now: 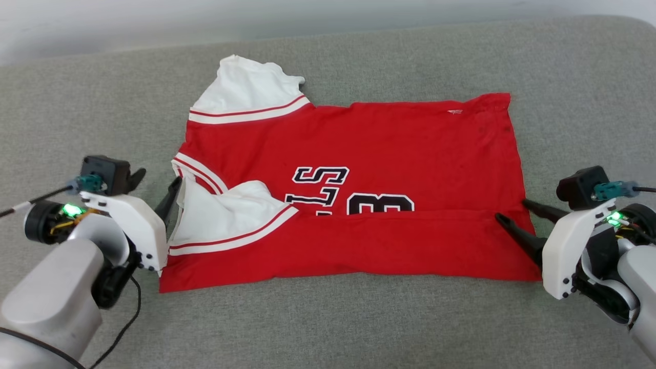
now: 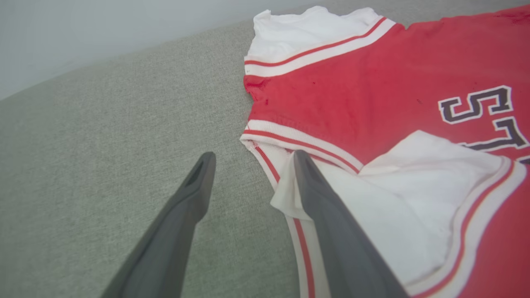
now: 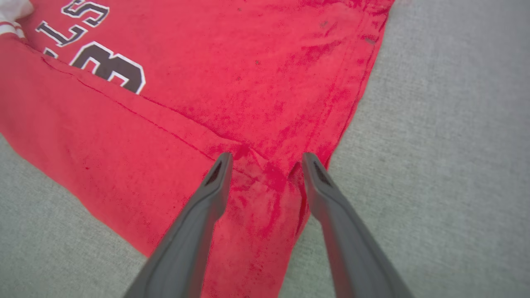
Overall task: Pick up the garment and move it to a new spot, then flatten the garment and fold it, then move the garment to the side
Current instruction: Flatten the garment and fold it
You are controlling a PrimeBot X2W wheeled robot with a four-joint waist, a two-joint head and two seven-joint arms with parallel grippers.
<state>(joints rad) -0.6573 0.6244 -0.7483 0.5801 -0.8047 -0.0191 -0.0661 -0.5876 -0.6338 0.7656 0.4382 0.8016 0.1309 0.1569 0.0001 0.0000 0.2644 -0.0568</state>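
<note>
Garment: the red jersey (image 1: 369, 154) lies spread sideways on the grey cloth surface (image 1: 328, 318), neck end towards the robot's left and hem towards its right.
Fold: the near long edge is turned over towards the middle, and the flap covers the lower part of the print.
Sleeves: the far white sleeve (image 1: 246, 87) sticks out past the body; the near white sleeve (image 1: 225, 215) is folded in on top of the red.
Left gripper: the left gripper (image 1: 158, 180) sits at the neck end with its fingers spread apart and nothing between them.
Left wrist view alone: one finger of the left gripper (image 2: 253, 157) is over the striped trim and sleeve edge, the other over bare grey cloth; whether either touches is unclear.
Right gripper: the right gripper (image 1: 512, 210) is at the hem end, fingers parted, holding nothing.
Right wrist view alone: the tips of the right gripper (image 3: 267, 157) are over the spot where the fold line meets the hem, with puckered red cloth between them.
Head view alone: both arms at once, and a pale wall (image 1: 154, 20) beyond the surface.
Writing: black, white-outlined "S", "LS" and a "3", cut off by the fold; the rest is hidden.
Label: a small white mark (image 1: 454, 111) near the far edge, perhaps a tag, too small to read.
</note>
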